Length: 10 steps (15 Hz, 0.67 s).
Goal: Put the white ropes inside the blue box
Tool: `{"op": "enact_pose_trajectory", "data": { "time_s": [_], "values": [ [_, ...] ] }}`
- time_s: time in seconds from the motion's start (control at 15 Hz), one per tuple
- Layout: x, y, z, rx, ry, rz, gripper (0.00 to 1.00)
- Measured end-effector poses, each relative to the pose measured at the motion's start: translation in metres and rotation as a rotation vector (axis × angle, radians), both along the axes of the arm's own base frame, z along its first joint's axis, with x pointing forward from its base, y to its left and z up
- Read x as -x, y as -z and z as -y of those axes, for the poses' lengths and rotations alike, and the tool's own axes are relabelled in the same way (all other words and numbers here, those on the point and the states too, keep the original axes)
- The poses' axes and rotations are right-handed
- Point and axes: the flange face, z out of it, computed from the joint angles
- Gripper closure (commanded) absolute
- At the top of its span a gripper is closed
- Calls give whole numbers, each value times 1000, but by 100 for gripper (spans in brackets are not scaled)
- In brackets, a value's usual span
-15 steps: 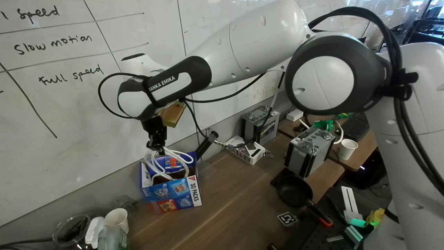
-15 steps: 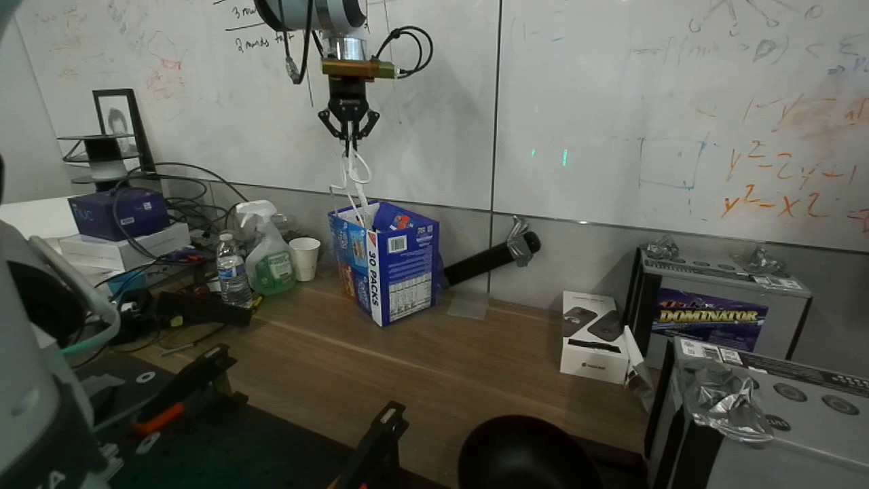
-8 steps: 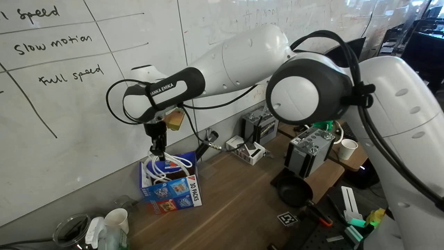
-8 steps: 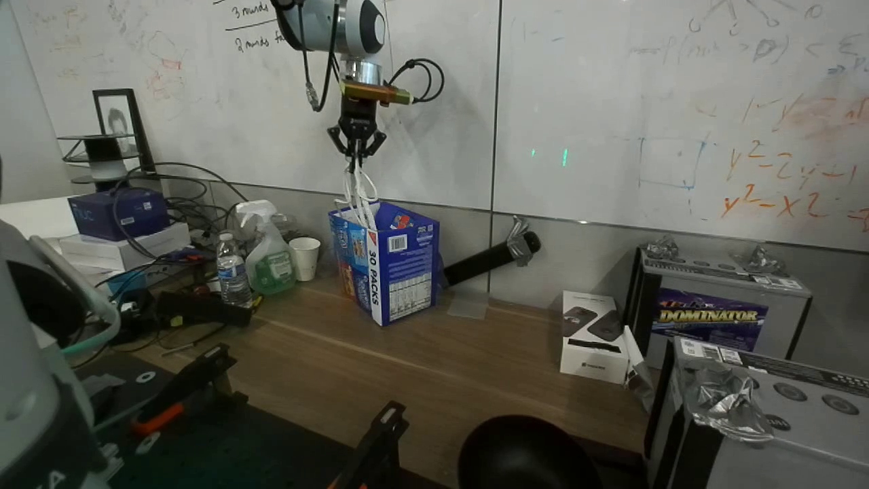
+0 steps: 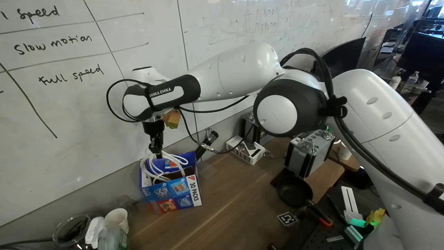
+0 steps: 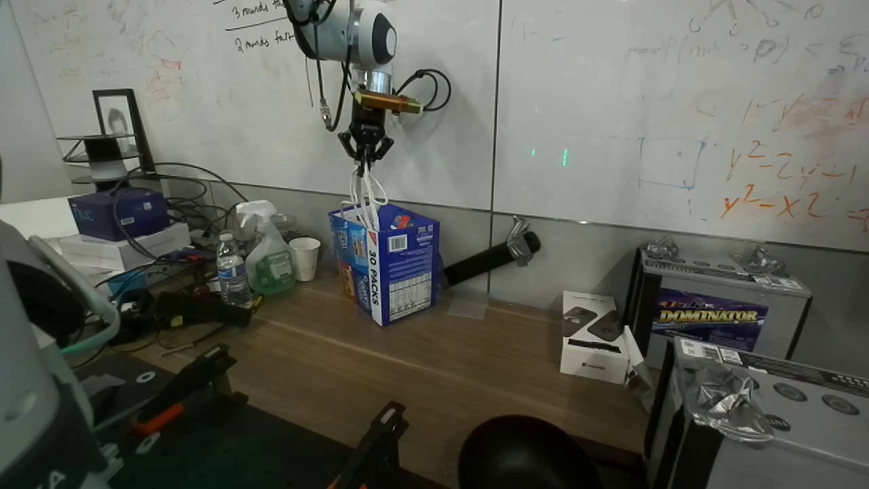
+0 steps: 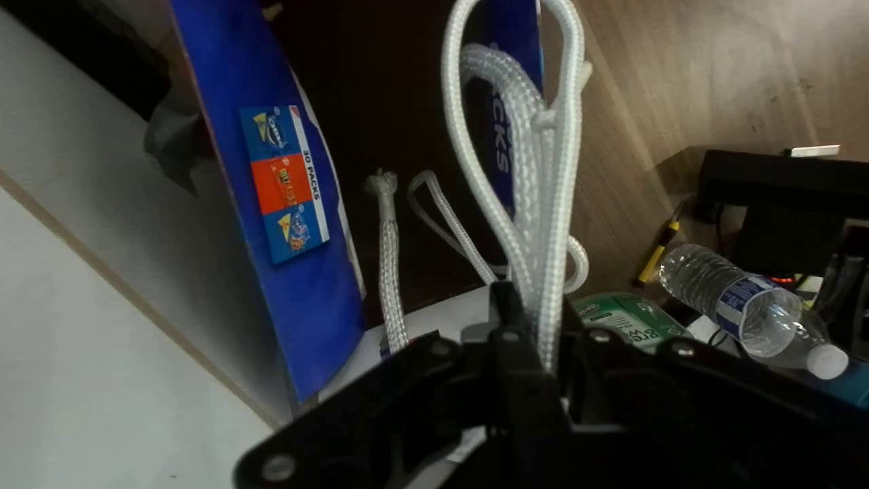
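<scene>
The blue box [image 6: 411, 272] stands upright against the whiteboard wall with its top open. In both exterior views my gripper [image 6: 364, 170] hangs above the opening, pointing down, its fingers pinched on the white ropes [image 6: 370, 204]. Loops droop from the fingertips into the box, and some strands lean over its rim. In the wrist view my gripper [image 7: 536, 305] is closed on several strands of the ropes [image 7: 565, 163]; a frayed end hangs at the left, over the dark inside of the box. A blue flap [image 7: 299, 305] rises beside it. The lower ends of the ropes are hidden by the box walls.
A black tube [image 6: 482, 263] leans on the wall right behind the box. Beside the box stand a paper cup [image 6: 305, 258], a spray bottle [image 6: 271, 265] and a water bottle [image 6: 233, 275]. A black pan [image 5: 295, 191] and grey batteries [image 5: 308, 151] sit further along the table.
My gripper has come down, carrying the ropes lower, with more of them inside the box. It has also shifted slightly sideways. The box has stayed put.
</scene>
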Motion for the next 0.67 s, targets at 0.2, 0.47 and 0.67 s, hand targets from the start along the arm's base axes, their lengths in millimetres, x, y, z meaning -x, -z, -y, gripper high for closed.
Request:
{"op": "enact_pose_trajectory", "data": {
  "time_s": [0.2, 0.47, 0.67],
  "values": [
    [-7, 5, 4, -5, -26, -7, 95],
    [-15, 17, 14, -5, -48, -33, 95],
    [-19, 26, 22, -2, -50, -63, 58]
  ]
}}
